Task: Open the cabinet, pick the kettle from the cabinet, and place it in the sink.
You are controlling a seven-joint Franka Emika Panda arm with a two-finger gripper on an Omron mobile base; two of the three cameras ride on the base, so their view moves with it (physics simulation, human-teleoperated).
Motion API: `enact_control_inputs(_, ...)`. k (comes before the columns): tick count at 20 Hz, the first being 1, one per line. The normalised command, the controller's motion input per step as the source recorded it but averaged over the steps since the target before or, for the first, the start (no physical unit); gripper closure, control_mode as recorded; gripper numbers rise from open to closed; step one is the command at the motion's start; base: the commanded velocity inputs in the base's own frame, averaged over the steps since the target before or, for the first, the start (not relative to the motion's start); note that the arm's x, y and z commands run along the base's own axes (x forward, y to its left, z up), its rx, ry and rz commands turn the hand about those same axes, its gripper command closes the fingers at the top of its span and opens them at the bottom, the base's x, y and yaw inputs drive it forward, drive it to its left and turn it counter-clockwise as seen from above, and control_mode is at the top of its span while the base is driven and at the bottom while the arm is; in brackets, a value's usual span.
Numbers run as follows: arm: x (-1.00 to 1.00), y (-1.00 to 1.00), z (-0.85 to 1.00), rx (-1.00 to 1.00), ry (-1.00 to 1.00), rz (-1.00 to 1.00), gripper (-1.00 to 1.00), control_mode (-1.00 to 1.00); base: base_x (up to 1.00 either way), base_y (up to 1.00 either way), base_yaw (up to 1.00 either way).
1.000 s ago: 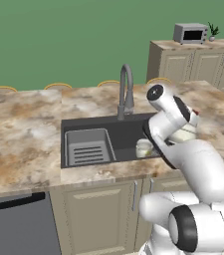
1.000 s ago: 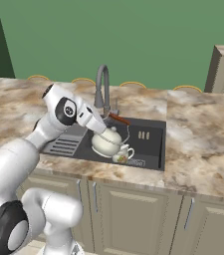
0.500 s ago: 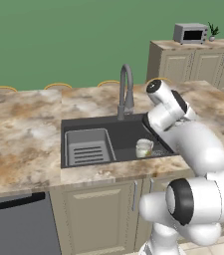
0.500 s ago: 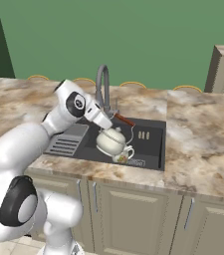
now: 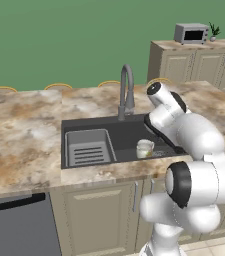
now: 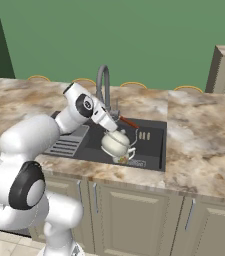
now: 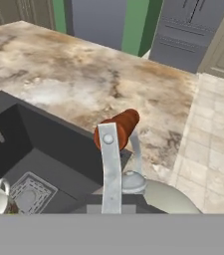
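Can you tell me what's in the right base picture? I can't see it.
A white robot arm holds a cream kettle by its handle, with the gripper shut on it, over the dark sink. A small cup sits underneath, a curved tap behind.

kettle [image 7: 173,199] body cut by frame bottom in hand view, end effector [image 6: 118,118] fingertips hidden

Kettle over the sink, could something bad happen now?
Maybe. The claw holds the kettle only by its thin handle, so the kettle could swing or tip as it goes down. A small mug sits in the sink right under it, and the kettle might land on it and knock it over. The tap is close behind the arm, so a wide move could bump it.
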Motion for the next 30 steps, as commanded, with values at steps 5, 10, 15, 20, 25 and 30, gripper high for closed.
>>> enact_control_inputs(5,0.17,-0.19,-0.27,0.00,-0.11,-0.01,1.00,-1.00,0.00,0.00,0.00)
enact_control_inputs(10,0.14,-0.16,-0.28,0.00,-0.14,-0.02,1.00,-1.00,0.00,0.00,0.00)
enact_control_inputs(15,0.07,-0.14,-0.28,0.00,-0.14,-0.05,1.00,-1.00,0.00,0.00,0.00)
enact_control_inputs(20,0.05,-0.16,-0.23,-0.03,-0.11,-0.07,1.00,-1.00,0.00,0.00,0.00)
enact_control_inputs(25,0.04,-0.18,-0.16,-0.07,-0.01,-0.09,1.00,-1.00,0.00,0.00,0.00)
enact_control_inputs(30,0.05,-0.08,-0.11,-0.08,0.08,-0.13,1.00,-1.00,0.00,0.00,0.00)
